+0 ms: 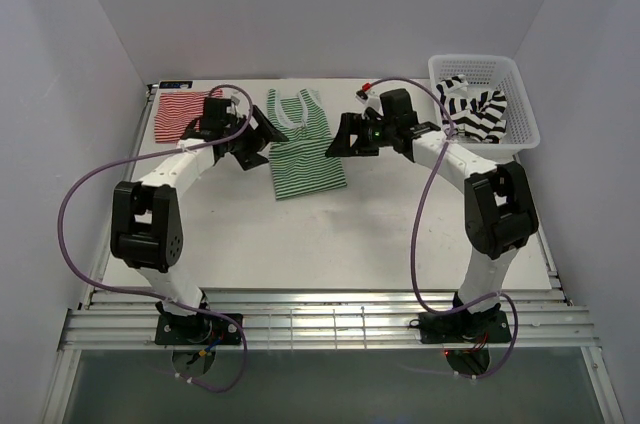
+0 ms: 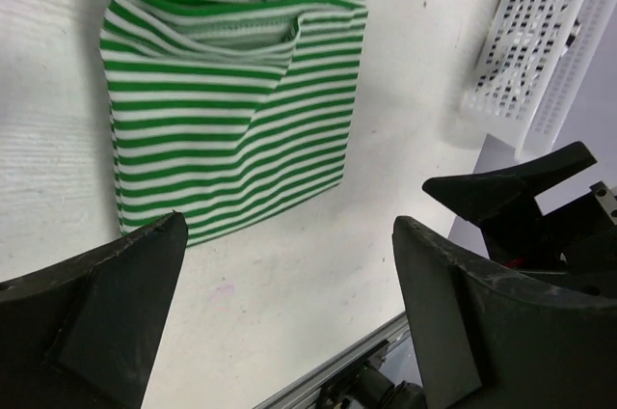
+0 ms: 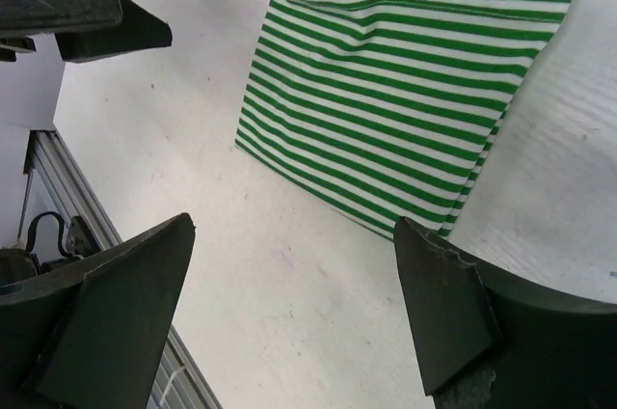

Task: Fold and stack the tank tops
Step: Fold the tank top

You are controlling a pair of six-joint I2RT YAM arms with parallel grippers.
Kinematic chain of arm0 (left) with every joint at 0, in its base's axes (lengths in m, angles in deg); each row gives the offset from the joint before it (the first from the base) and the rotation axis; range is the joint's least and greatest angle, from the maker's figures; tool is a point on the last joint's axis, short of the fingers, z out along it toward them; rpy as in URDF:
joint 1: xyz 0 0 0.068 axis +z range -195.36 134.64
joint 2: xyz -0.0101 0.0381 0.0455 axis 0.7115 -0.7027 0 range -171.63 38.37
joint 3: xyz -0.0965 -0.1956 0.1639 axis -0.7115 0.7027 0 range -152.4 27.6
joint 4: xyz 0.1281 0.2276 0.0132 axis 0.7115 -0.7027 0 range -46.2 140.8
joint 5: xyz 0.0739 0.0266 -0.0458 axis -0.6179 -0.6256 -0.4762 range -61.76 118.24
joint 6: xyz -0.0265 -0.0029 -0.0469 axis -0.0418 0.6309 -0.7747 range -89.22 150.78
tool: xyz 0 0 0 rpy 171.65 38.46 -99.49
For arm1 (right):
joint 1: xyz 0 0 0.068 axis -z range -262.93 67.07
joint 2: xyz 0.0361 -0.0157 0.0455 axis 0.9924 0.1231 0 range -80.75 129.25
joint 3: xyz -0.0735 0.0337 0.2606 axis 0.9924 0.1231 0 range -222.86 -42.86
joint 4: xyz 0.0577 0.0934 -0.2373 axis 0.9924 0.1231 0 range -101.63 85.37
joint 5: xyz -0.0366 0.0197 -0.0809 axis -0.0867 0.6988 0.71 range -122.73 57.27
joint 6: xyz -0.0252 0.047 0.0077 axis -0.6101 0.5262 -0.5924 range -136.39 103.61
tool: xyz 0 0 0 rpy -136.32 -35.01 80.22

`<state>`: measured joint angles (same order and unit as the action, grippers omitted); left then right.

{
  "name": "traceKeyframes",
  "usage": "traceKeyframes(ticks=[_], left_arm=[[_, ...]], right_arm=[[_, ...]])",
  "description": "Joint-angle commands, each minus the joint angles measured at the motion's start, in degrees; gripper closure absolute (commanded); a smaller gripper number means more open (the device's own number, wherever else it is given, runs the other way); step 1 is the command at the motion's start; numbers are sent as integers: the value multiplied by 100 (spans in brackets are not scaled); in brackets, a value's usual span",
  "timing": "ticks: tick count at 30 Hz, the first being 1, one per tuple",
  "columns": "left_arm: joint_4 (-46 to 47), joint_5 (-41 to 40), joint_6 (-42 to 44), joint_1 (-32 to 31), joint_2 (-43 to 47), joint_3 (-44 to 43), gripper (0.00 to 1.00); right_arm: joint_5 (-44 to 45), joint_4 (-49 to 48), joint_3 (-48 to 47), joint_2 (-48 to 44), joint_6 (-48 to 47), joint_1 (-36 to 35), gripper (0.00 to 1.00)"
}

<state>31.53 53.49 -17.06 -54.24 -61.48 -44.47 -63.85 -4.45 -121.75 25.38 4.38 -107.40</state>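
Note:
The green-and-white tank top (image 1: 303, 152) lies on the table at the back centre, its lower part folded up over itself; it also fills the upper left of the left wrist view (image 2: 227, 110) and the upper right of the right wrist view (image 3: 405, 91). My left gripper (image 1: 256, 140) hovers just left of it, open and empty (image 2: 289, 235). My right gripper (image 1: 345, 136) hovers just right of it, open and empty (image 3: 289, 235). The red-and-white tank top (image 1: 182, 112) lies folded at the back left. The black-and-white tank top (image 1: 476, 106) sits crumpled in the basket.
The white lattice basket (image 1: 520, 94) stands at the back right corner, also seen in the left wrist view (image 2: 549, 33). Purple cables loop from both arms. White walls enclose the table on three sides; a metal rail runs along the near edge (image 1: 320, 324).

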Motion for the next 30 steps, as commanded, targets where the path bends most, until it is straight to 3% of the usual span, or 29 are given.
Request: traceKeyframes(ticks=[1, 4, 12, 18, 26, 30], left_arm=[[-174, -74, 292, -333, 308, 325, 2], [-428, -266, 249, -614, 317, 562, 2], [-552, -986, 213, -650, 660, 1388, 2], [-596, -1014, 310, -632, 125, 1319, 2], [-525, -1066, 371, -623, -298, 1266, 32], [-517, -1058, 398, -614, -552, 1222, 50]], right_arm=[[-79, -67, 409, -285, -188, -119, 10], [149, -94, 822, -408, -144, -155, 10], [554, 55, 1148, -189, -118, -137, 10], [527, 47, 973, 302, 67, -58, 10], [580, 20, 832, 698, 304, 12, 0], [562, 20, 849, 787, 401, 21, 13]])
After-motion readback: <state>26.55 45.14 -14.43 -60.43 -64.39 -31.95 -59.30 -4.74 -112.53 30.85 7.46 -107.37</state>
